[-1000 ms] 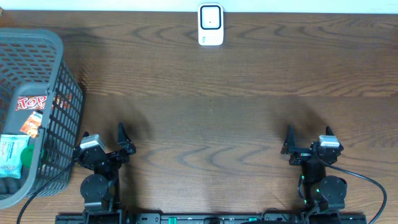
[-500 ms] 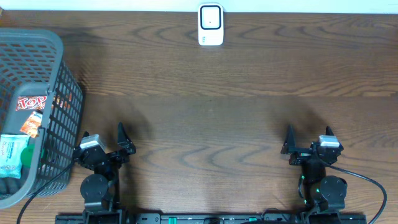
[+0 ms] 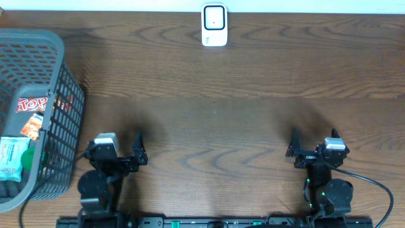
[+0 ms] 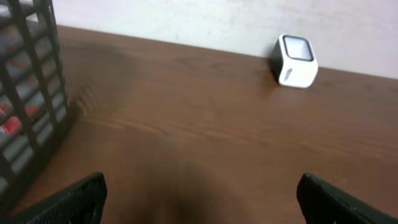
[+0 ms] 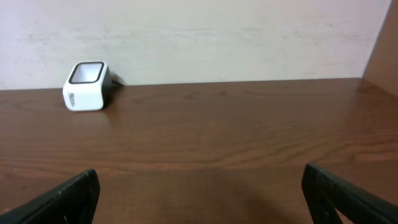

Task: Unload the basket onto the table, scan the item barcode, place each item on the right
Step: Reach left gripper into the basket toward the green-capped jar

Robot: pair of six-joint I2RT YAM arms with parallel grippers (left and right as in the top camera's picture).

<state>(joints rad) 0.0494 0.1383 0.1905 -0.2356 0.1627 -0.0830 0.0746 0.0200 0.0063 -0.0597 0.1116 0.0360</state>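
The white barcode scanner (image 3: 214,25) stands at the table's far edge, middle; it also shows in the left wrist view (image 4: 295,60) and the right wrist view (image 5: 86,86). Items lie in the grey basket (image 3: 60,47) at the left: a red packet (image 3: 31,104) and a green-white packet (image 3: 12,158). My left gripper (image 3: 121,149) is open and empty near the front edge, just right of the basket, with its jaws wide apart over bare wood (image 4: 200,199). My right gripper (image 3: 314,144) is open and empty at the front right (image 5: 199,193).
The basket wall (image 4: 31,93) rises close on the left of the left gripper. A pale wall runs behind the scanner. Bare brown wood lies between the grippers and the scanner. Black cables trail from both arm bases at the front edge.
My left gripper has shifted to the right, a little away from the basket. The right arm has not moved.
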